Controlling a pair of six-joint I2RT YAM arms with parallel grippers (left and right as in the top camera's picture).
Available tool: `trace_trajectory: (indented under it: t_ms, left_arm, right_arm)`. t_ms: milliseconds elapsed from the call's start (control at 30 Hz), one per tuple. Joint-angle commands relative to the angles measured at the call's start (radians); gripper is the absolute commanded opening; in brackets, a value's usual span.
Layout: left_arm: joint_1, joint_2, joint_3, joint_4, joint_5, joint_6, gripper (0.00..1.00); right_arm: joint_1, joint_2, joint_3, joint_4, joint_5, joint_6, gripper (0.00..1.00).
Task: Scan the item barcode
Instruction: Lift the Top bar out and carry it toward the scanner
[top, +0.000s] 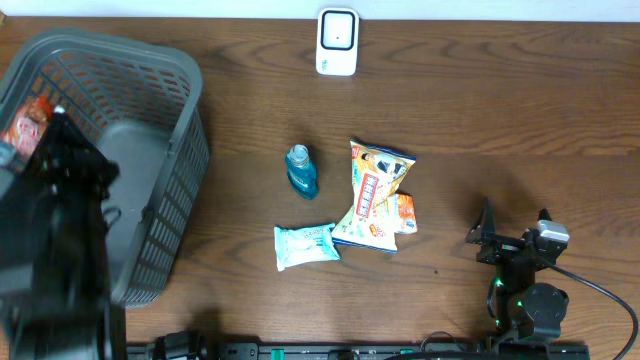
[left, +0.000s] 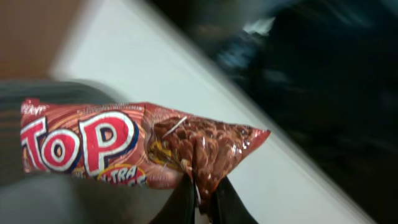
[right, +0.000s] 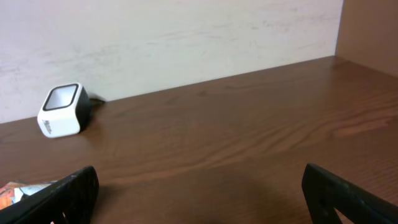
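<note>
Basket: I see one grey slatted basket (top: 185, 150) at the table's left edge, reaching from the far-left corner towards the near edge.
Basket contents: its bare grey floor shows. My left arm covers the left part, so I cannot tell what lies under it.
Task item: one red snack packet (left: 124, 146) lettered "TOP", hanging over the basket's left side, well apart from the scanner.
Left gripper (left: 202, 190): clamped on the packet's crimped end, fingers pressed together with the foil between them.
Right gripper (top: 514, 222): jaws wide apart with nothing between them, sitting low near the table's near-right corner and pointed at the far edge.
Scanner (top: 337, 42): one white unit with a dark window, at the middle of the far edge, against the wall.
Table (top: 520, 110): dark brown wood grain.
Wall (right: 155, 37): plain off-white, rising right behind the far edge.
Mid-table items: one blue bottle (top: 302, 170) standing upright, and one pale wipes pack (top: 306, 245) nearer the near edge.
Snack pile: one yellow-and-white bag (top: 378, 190) just right of the bottle, lying over an orange packet (top: 405, 212). The bag's lower corner touches the wipes pack.
Count: one basket, one scanner, one bottle, one wipes pack, two bags in the pile, one held packet.
</note>
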Motion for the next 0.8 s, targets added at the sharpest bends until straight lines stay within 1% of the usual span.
trace_trajectory:
  t_ms: [0,67,100,200,300,433,467,600,767]
  left_arm:
    - [-0.001,-0.062,0.006,0.082,0.490,0.095,0.07]
    - [-0.001,-0.062,0.006,0.149,0.661,0.087,0.07]
    - [-0.001,-0.056,0.006,0.172,0.718,0.071,0.07]
    - [-0.001,-0.020,0.006,0.241,0.853,0.007,0.07]
    - [-0.026,0.023,0.006,0.290,0.927,-0.019,0.07]
    - [-0.135,0.095,0.006,0.336,0.955,-0.018,0.07]
    - [-0.194,0.127,0.006,0.357,0.955,-0.004,0.07]
    - [-0.379,0.231,0.006,0.418,0.954,0.077,0.07]
    - [-0.609,0.417,0.006,0.508,0.953,0.206,0.07]
  right_arm:
    - [0.002,-0.005,-0.001,-0.005,-0.002,-0.007,0.99]
    - [0.002,-0.005,-0.001,-0.005,-0.002,-0.007,0.99]
    - [0.002,-0.005,-0.001,-0.005,-0.002,-0.007,0.99]
    - [0.002,-0.005,-0.001,-0.005,-0.002,-0.007,0.99]
    - [0.002,-0.005,-0.001,-0.005,-0.002,-0.007,0.99]
    - [0.002,-0.005,-0.001,-0.005,-0.002,-0.007,0.99]
    - [0.002,-0.005,-0.001,-0.005,-0.002,-0.007,0.99]
    - [0.002,-0.005,-0.001,-0.004,-0.002,-0.007,0.99]
    - [0.002,-0.005,-0.001,-0.005,-0.002,-0.007,0.99]
